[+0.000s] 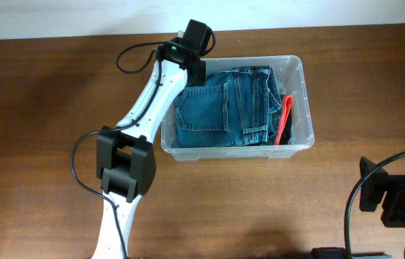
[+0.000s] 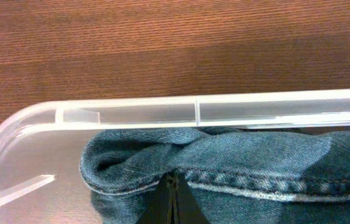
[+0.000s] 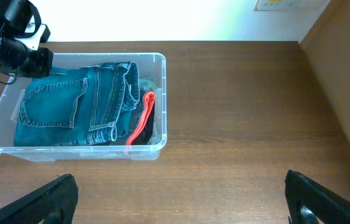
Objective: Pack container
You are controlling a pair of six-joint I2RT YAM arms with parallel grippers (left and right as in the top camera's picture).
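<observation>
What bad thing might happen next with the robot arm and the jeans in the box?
1. The left gripper is shut right against the jeans in a corner of the container. If cloth is caught when it lifts, the folded jeans may get dragged up and come undone.
2. The jeans bunch close under the rim there, so a hard tug might also slide the container.

container (image 1: 224,153): clear plastic, smooth and glossy, light catching along the rim
jeans (image 1: 216,108): blue denim cloth, matt, woven texture (paler and worn along the stitched seams)
table (image 1: 44,86): dark brown wood, fine grain, low sheen
left arm (image 1: 152,101): smooth white shell, matt black joints
</observation>
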